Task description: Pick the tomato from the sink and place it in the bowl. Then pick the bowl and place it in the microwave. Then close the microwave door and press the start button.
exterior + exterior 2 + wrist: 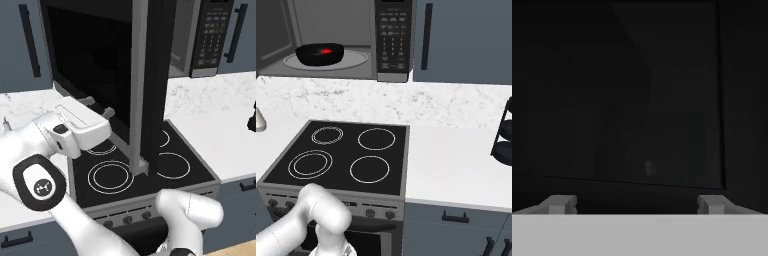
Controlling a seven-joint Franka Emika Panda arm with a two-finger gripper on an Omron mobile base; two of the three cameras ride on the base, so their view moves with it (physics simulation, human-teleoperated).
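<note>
Door (pixel 95 65) glass stands straight ahead of the gripper (pixel 634 204), very near; in the hand view its dark pane fills the space beyond the two fingertips (pixel 559 204), which stand wide apart with nothing between them. Seen from the left base, the door hangs swung open over the stove (pixel 150 170), the hand (pixel 82 125) just at its lower edge. Beyond the door, the bowl (pixel 319 54) sits on the turntable inside the microwave (pixel 336 40), the tomato (pixel 326 50) in it.
</note>
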